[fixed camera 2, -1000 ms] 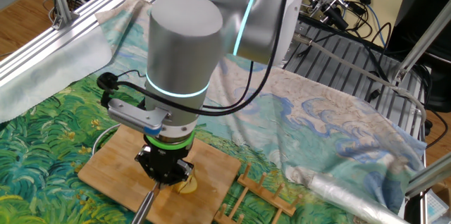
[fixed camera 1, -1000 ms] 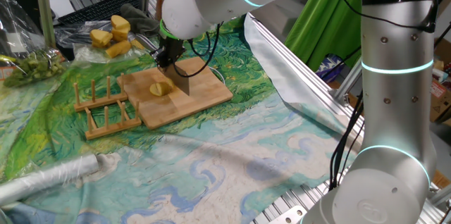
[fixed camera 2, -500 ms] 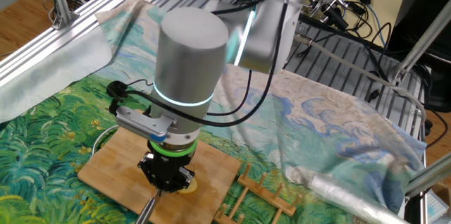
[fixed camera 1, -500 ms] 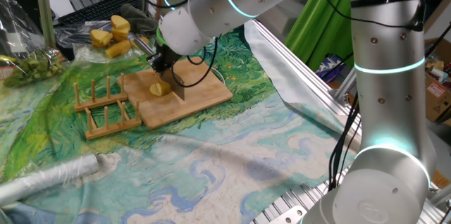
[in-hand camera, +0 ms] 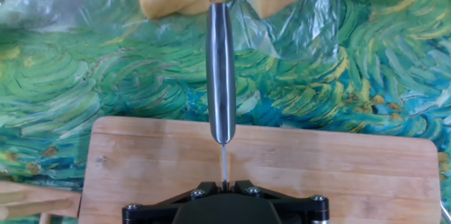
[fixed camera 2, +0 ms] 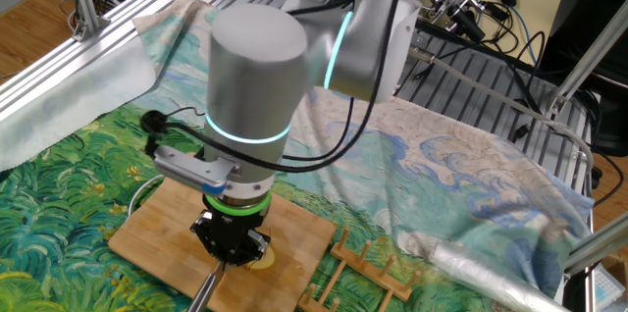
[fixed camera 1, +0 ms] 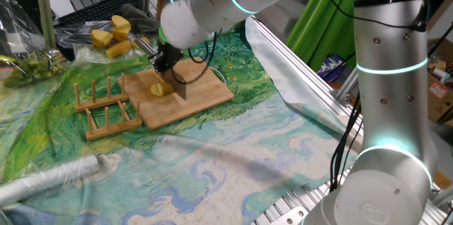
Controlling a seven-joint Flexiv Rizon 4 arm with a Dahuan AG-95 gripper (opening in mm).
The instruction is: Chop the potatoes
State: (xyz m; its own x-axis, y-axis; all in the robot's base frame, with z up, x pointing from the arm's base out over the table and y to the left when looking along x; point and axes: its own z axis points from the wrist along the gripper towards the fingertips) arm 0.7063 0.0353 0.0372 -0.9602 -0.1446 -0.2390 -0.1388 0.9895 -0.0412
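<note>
**Knife held over the board, potato beside the blade**

Green and blue swirls cover the cloth [fixed camera 1: 212, 161] that drapes the surface, and on it we see a wooden board [fixed camera 1: 202, 97] with a slotted wooden rack [fixed camera 1: 106, 108] just beside it at nine o'clock. At ten o'clock from the board, well apart, bigger yellow chunks [fixed camera 1: 113, 34] lie on clear plastic. A silvery foil roll [fixed camera 1: 49, 179] rests near the edge at seven o'clock.

Our arm [fixed camera 1: 382, 76] reaches down over the board. We find the jaws closed on a knife [in-hand camera: 220, 69]; in the hand view its metal handle runs straight toward twelve o'clock and its thin blade edge drops to the board. In one fixed view the gripper [fixed camera 1: 164, 61] hangs just above the board, with the blade slanting down from it.

We see the potato [fixed camera 1: 161, 89], small and pale yellow, on the board, just beside the blade at nine o'clock. Whether the blade touches it, we cannot tell.
</note>
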